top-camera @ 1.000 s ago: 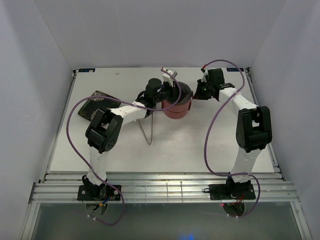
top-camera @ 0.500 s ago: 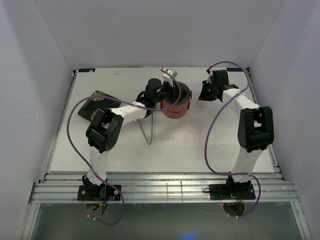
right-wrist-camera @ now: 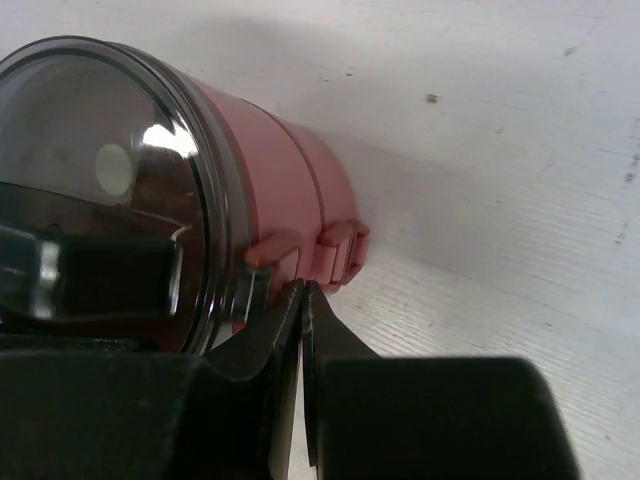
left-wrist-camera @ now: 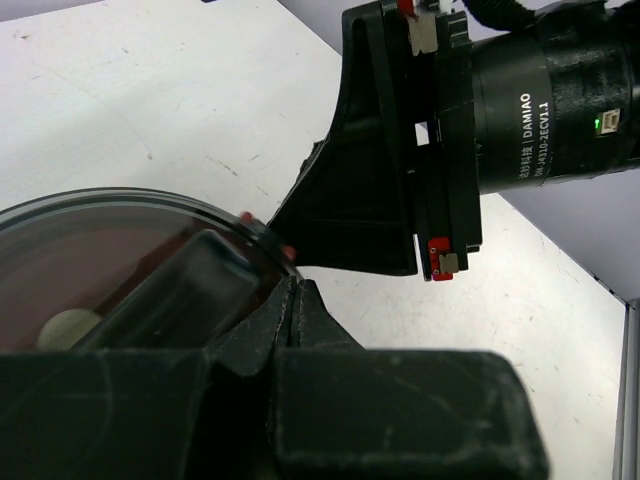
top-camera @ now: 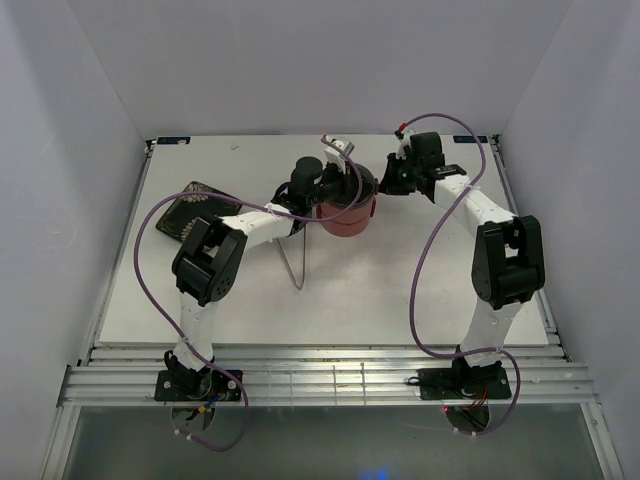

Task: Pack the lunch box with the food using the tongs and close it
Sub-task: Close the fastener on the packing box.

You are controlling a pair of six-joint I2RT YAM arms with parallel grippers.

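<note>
- Right gripper (right-wrist-camera: 303, 292), jaws pressed together on nothing, tips touching side handles (right-wrist-camera: 335, 248) of lunch box (right-wrist-camera: 275, 165); probably nudging the tiers into line or working the clasp.
- Left gripper (left-wrist-camera: 293, 292), likewise closed and empty, resting at rim of lid (left-wrist-camera: 80, 240); probably pinning it against that push.
- Lunch box stacked and lidded, mid-table toward the back.
- Tongs (top-camera: 298, 262) flat on table (top-camera: 380, 290), near, in front; plate (top-camera: 185, 212) to the left.
- No food visible; presumably packed inside.
</note>
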